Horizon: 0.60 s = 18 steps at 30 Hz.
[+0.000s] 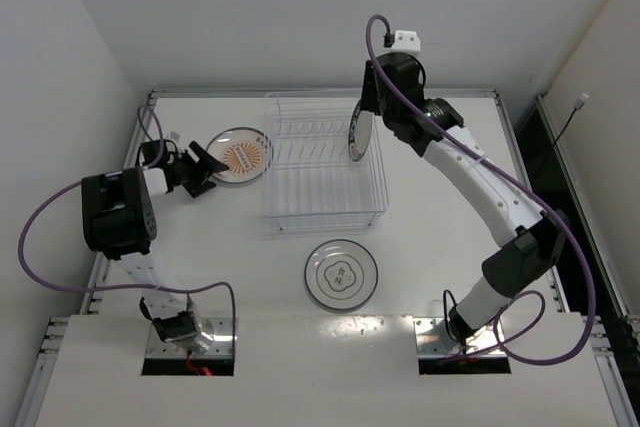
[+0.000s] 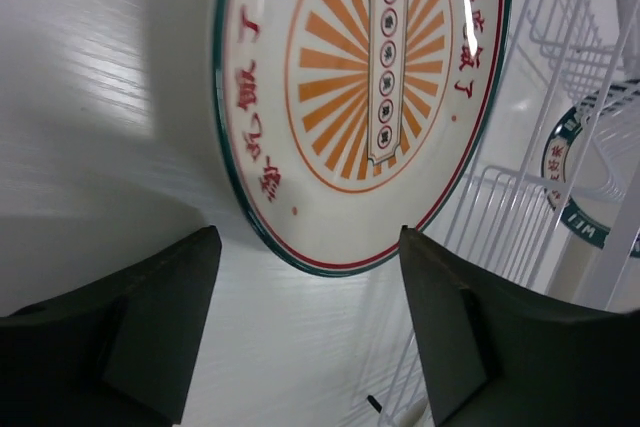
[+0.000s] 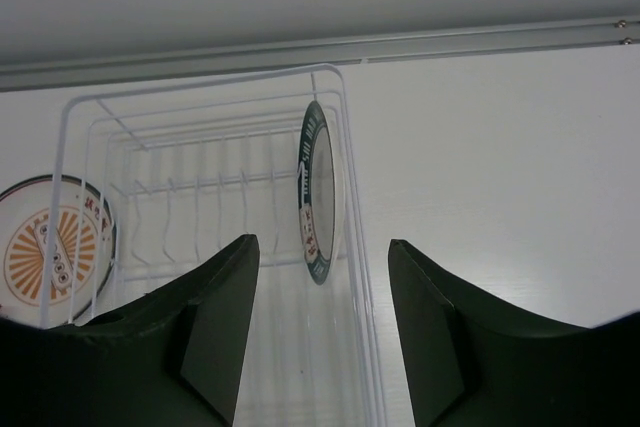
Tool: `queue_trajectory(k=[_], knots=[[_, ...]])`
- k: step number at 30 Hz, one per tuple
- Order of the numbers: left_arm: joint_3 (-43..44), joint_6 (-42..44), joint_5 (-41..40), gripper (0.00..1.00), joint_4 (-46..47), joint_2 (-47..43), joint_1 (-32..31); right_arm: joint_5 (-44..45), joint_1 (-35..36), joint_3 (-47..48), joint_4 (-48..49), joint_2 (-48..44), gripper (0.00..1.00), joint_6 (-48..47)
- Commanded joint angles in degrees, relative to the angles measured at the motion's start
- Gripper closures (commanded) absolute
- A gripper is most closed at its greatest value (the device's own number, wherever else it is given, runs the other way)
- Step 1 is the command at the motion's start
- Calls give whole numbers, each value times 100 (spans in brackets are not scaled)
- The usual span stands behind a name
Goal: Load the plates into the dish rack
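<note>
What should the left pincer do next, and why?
Probably close on the near rim of the orange plate. The left pincer is open with that rim between its tips, and the plate lies flat on the table, outside the dish rack.

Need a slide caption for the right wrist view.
Open right gripper facing the dish rack, dark-rimmed plate standing on edge inside.

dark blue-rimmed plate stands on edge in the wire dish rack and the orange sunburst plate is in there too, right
No: top view shows the orange sunburst plate flat on the table beside the pale wire dish rack; the rest holds.
</note>
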Motion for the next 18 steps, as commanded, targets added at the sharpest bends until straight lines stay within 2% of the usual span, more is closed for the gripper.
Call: queue_trajectory(k=[1,8,14,18], knots=[[-189,-244,95,33,311,257,271,-288,-103,-35,256,40,48,-73],[-58,-402,-371,34,65,257,411,-606,-218,-220,441,-198,48,32],[250,-279,-661,47,-278,468,359,-711,-271,-220,441,-311,48,85],[250,-279,-354,52,-6,784,359,-781,-385,-334,441,-425,48,137]])
